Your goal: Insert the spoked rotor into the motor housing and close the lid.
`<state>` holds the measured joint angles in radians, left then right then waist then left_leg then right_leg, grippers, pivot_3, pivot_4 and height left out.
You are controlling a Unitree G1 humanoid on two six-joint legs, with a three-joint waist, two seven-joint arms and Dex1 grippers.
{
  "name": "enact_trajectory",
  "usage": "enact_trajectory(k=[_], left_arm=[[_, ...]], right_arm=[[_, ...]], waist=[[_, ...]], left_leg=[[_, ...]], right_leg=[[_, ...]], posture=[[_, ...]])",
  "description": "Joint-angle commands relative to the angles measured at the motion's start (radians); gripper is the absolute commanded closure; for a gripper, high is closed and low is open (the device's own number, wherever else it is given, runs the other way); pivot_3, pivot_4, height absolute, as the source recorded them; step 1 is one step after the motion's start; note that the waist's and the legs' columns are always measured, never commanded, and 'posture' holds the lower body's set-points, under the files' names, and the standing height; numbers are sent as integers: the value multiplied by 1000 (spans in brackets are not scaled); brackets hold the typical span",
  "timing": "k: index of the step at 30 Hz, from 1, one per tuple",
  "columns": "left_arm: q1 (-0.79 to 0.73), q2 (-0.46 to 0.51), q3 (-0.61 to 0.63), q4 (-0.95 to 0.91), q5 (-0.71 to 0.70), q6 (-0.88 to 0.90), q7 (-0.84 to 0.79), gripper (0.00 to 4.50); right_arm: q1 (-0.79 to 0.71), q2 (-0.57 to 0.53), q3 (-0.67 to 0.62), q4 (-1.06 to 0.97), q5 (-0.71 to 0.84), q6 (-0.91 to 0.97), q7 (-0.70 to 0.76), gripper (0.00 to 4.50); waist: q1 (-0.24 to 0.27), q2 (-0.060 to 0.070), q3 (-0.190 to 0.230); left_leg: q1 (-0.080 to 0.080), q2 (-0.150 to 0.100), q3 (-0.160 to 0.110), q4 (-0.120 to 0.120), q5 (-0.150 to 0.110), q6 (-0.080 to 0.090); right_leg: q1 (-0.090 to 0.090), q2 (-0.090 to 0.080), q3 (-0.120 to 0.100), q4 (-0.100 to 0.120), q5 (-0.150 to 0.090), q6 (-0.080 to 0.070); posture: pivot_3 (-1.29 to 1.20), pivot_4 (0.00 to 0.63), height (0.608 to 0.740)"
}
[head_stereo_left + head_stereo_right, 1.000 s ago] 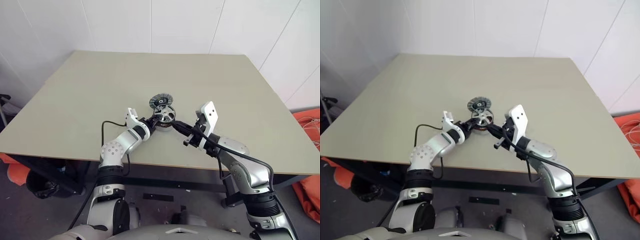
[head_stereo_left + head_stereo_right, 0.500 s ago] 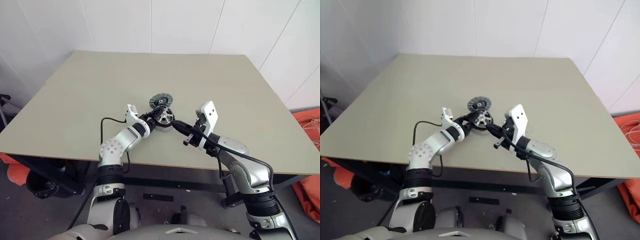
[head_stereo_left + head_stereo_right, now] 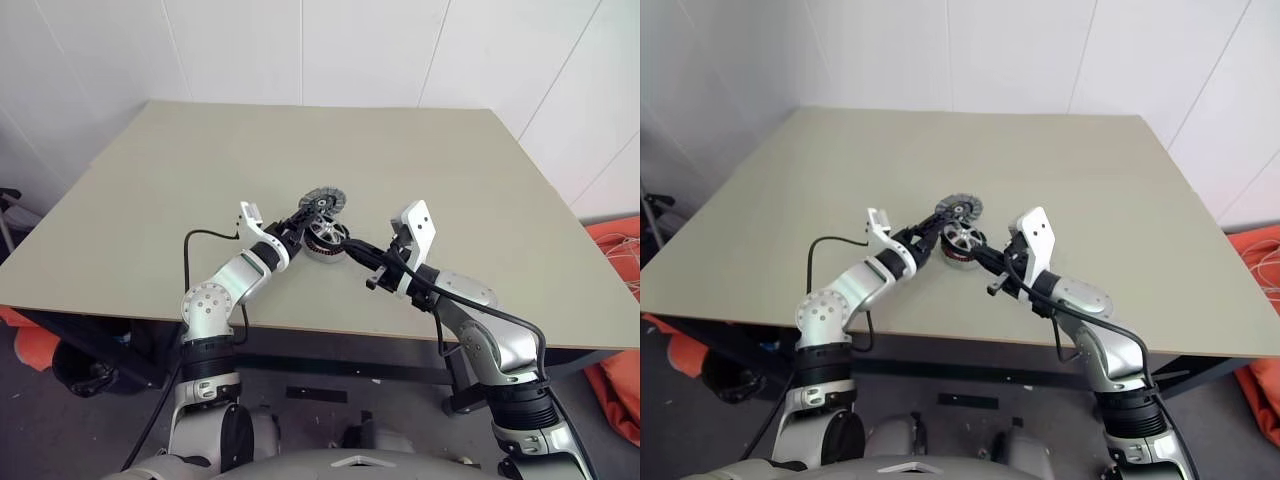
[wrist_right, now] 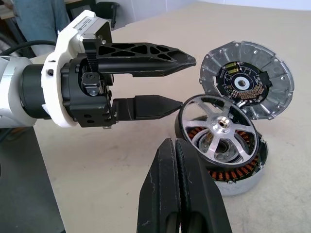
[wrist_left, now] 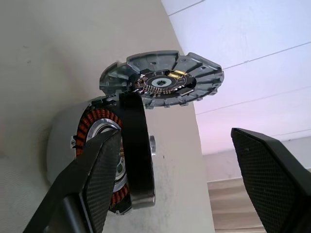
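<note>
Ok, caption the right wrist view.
Open left gripper beside spoked rotor tilted on motor housing; lid behind.

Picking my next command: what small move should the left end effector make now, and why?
Probably nudge the rotor level: it sits tilted on the housing, not seated, and the left end effector is open beside its rim. The lid stands upright behind.

Large rectangular beige table (image 3: pixel 200 180) with matte top, set against white panelled wall (image 3: pixel 350 50). Crumpled orange fabric (image 3: pixel 615 250) on the floor beside its right edge.
</note>
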<state>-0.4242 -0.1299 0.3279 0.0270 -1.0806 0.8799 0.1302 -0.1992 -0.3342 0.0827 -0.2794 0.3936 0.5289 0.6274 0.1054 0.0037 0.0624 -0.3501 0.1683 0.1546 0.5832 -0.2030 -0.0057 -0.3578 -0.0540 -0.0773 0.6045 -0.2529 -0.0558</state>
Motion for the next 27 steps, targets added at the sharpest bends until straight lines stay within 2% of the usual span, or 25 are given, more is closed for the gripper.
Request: enact_trajectory(k=[1, 10, 12, 14, 17, 27], left_arm=[[10, 12, 3, -70, -32, 12, 16, 667], [49, 74, -17, -131, -24, 21, 1, 667], [68, 126, -69, -162, 36, 3, -81, 667], [105, 223, -191, -204, 191, -92, -219, 667], [137, 288, -285, -209, 335, -214, -318, 1258], [132, 333, -445, -96, 684, -536, -472, 4476]], right_arm=[[-21, 2, -3, -10, 4, -22, 4, 4500], [-16, 3, -5, -17, 8, -17, 3, 4500], [-16, 3, -5, -16, 8, -17, 2, 4500], [-19, 4, -5, -13, 7, -17, 2, 4500], [-21, 4, -4, -10, 6, -17, 3, 4500], [-24, 6, -5, -6, 5, -16, 1, 4500]], waist=[[0, 0, 0], [-1, 0, 0], [-1, 0, 0], [-3, 0, 0], [-3, 0, 0], [-6, 0, 0]], left_leg=[[0, 0, 0, 0, 0, 0], [0, 0, 0, 0, 0, 0], [0, 0, 0, 0, 0, 0], [0, 0, 0, -1, 0, 0], [-1, 0, 0, -2, 0, 0], [0, 0, 0, -2, 0, 0]], right_leg=[[0, 0, 0, 0, 0, 0], [0, 0, 0, 0, 0, 1], [0, 0, 0, 0, 0, 1], [-1, 0, 0, 0, -1, 1], [-3, 0, 0, 0, -1, 1], [-2, 0, 0, 1, -1, 1]], posture=[[0, 0, 740], [0, 0, 740], [0, 0, 740], [0, 0, 740], [0, 0, 740], [0, 0, 740]])
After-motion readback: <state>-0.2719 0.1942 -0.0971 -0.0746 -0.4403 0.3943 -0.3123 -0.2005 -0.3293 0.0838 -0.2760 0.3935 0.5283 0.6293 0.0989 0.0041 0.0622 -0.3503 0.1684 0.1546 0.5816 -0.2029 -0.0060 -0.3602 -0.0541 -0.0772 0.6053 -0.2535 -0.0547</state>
